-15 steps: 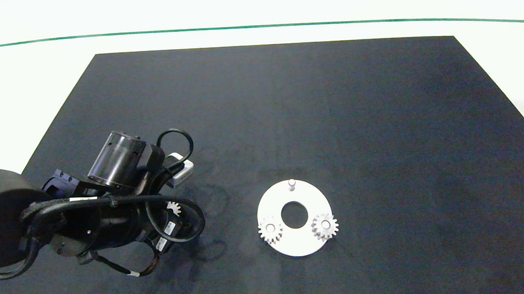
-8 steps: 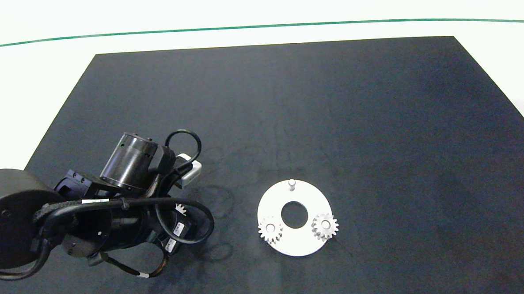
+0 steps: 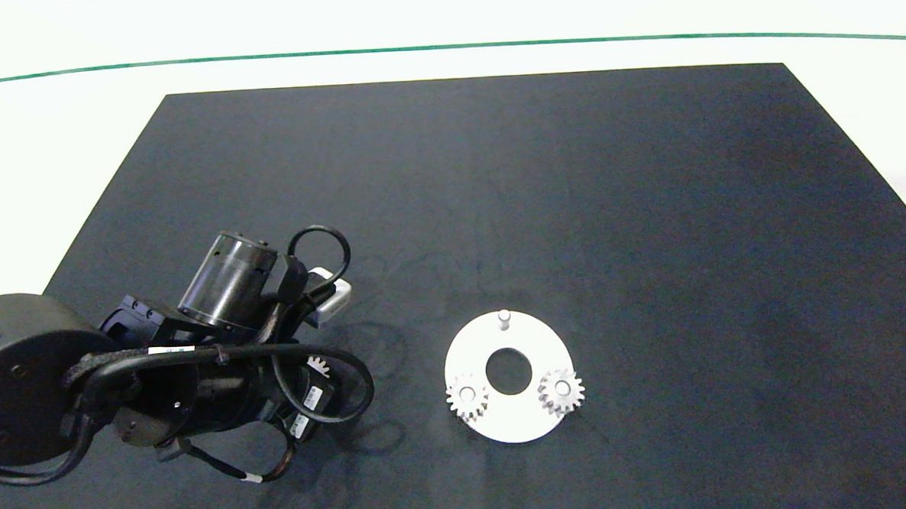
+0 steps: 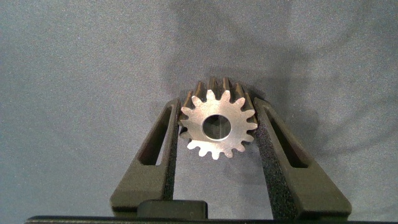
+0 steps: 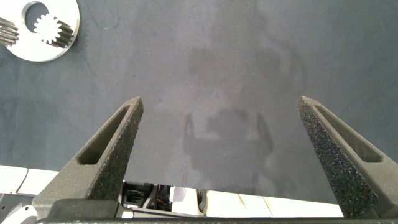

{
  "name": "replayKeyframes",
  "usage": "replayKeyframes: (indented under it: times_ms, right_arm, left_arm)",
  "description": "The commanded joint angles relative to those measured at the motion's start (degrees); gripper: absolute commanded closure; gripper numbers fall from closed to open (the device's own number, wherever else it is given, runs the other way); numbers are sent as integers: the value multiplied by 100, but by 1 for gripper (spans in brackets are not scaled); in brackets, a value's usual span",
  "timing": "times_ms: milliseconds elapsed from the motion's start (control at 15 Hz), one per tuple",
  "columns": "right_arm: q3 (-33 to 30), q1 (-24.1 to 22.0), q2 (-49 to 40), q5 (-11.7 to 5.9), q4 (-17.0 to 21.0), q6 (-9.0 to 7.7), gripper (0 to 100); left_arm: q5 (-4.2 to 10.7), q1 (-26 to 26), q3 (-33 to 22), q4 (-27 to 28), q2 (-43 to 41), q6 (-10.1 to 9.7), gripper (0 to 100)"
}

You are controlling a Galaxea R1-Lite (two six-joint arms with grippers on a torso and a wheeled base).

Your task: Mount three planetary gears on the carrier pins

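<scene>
Silvery metal, toothed, centre hole showing: third planetary gear (image 4: 218, 126) sitting clamped between the two grey fingers (image 4: 157, 155) of the left gripper (image 4: 217, 127), teeth pressing into the foam pads on either side, still standing on the dark mat (image 3: 497, 207). In the head view, peeking out as a small toothed sliver (image 3: 319, 365) under the left arm's cables, well to the left of the white disc (image 3: 511, 428). Two more planetary gears already sitting on the near carrier pins, one left (image 3: 467, 396) and one right (image 3: 561, 391) of the disc's centre hole; far carrier pin (image 3: 504, 319) standing bare. Right gripper (image 5: 227, 134) hanging over bare mat off to the disc's right, fingers spread wide, holding nothing.
</scene>
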Motion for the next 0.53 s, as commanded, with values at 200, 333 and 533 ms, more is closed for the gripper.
replayKeyframes:
  times_ms: [200,333,533]
  right_arm:
    - [-1,1,7,-12,19,8,0]
    - [-1,1,7,-12,19,8,0]
    - [-1,1,7,-12,19,8,0]
  left_arm:
    - [20,6,58,21,13,7,72]
    - [20,-3,102,21,-5,-1,75]
    - [2,-214,93,12,-84,16,78]
